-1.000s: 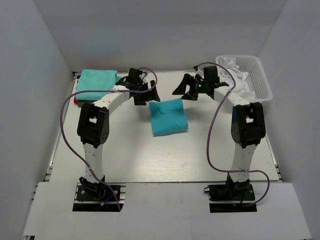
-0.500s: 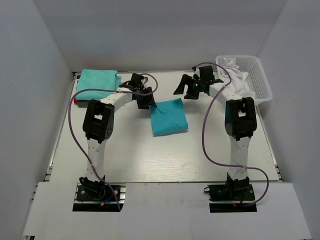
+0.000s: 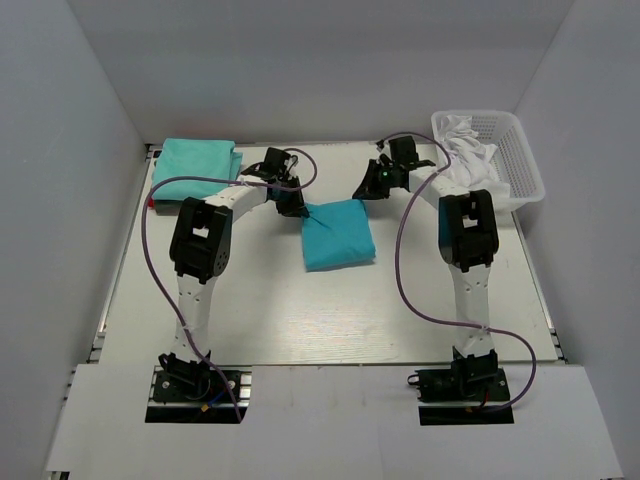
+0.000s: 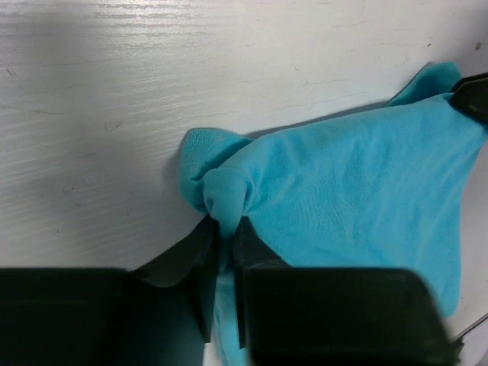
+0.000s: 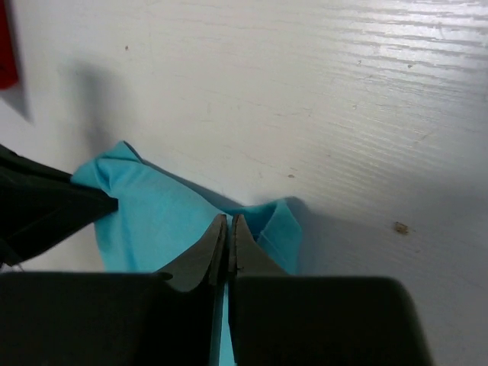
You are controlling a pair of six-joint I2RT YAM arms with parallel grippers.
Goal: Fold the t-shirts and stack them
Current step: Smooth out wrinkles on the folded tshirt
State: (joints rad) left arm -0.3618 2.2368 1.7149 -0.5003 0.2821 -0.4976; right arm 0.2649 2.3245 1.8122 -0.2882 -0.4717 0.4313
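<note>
Top external view: pinching the far corners

Biggest is the bench (image 3: 300,310). Near its middle, a bit toward 12 o'clock, lies the turquoise t-shirt (image 3: 338,235), folded small. The mint t-shirts (image 3: 195,160) sit stacked at 10 o'clock. The left gripper (image 4: 223,229) is clenched on the shirt's 11 o'clock corner, with cloth bunched between its fingers. The right gripper (image 5: 227,229) is squeezed together at the 1 o'clock corner; I cannot tell if it has cloth. The shirt looks light, soft and floppy, so corners are good places to hold.
</note>
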